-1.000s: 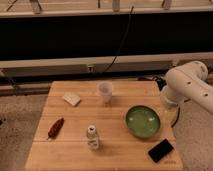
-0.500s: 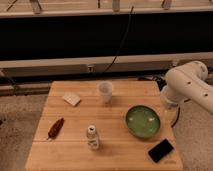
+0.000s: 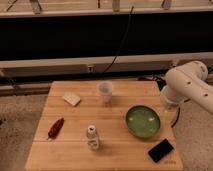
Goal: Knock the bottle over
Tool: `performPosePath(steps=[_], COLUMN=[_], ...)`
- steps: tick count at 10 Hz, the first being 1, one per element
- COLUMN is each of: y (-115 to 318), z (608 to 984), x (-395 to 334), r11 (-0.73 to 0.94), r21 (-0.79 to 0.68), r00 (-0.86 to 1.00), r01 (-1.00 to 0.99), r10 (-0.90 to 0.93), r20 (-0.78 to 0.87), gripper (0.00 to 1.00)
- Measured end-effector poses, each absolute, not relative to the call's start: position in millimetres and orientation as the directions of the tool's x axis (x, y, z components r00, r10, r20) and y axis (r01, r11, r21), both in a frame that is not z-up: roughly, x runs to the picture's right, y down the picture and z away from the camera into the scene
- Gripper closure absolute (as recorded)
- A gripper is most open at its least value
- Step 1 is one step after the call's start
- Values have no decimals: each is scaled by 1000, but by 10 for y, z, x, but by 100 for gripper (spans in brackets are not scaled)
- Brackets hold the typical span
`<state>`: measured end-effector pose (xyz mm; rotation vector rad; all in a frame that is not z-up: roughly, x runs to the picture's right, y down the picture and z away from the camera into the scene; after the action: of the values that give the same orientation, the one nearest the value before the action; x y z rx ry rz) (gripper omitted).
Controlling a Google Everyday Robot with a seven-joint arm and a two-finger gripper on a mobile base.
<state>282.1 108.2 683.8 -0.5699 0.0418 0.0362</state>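
Observation:
The small pale bottle (image 3: 92, 137) with a round whitish cap stands upright on the wooden table (image 3: 75, 155), near the front and left of centre. My white arm (image 3: 186, 87) bends over the table's right edge, far to the right of the bottle. The gripper itself shows at the lower end of the arm; it is open and hangs above the table, just right of the green bowl.
A translucent white cup (image 3: 105, 92) stands at the back centre. A green bowl (image 3: 143, 121) sits at the right, with a black phone (image 3: 161, 150) in front of it. A pale flat packet (image 3: 71, 99) lies at the back left, and a reddish-brown item (image 3: 55, 128) at the left.

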Motion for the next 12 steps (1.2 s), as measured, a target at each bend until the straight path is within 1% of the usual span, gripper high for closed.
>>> performPosePath(steps=[3,7,10,12], y=[1146,1234,1366,1450], z=[6838,6825,6826,6837], x=[2456,2352,1996,1885], r11=[842,839,830,824], r21=[-540,-538,-538,-538], r00=[999,995,987,980], r01=[22,77,143,177], r10=[-43,-98,-161,-195], r20=[-26,-12,12,23], gripper=[20,20,20,20])
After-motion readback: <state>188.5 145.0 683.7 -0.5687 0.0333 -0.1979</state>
